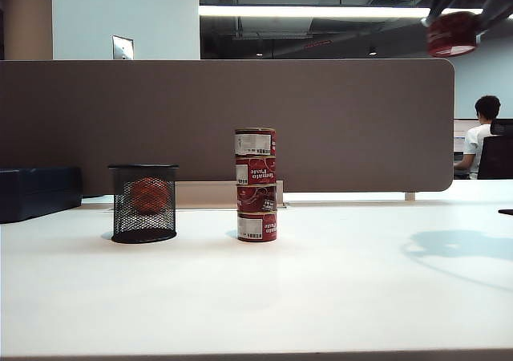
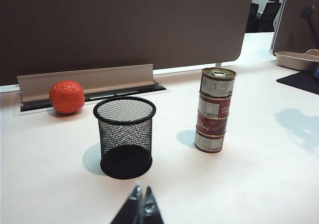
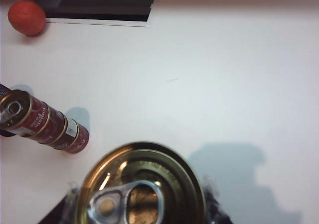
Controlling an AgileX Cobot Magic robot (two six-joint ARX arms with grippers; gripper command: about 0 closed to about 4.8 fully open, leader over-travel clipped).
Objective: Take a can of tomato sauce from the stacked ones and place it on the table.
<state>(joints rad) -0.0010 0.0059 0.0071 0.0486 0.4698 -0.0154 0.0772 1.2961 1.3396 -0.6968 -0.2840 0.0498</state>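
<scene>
mesh cup point(image 1: 143, 204) left of stacked ones point(image 1: 256, 184) | ball point(image 2: 67, 96) behind cup

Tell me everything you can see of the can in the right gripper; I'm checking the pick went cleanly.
The can of tomato sauce is a short tin with a dark red label, a gold-toned lid and a silver pull tab, unopened. The right gripper holds it by its sides, high above the table at the exterior view's upper right, blurred and slightly tilted. It is well clear of the stacked ones, four cans standing upright.
</scene>
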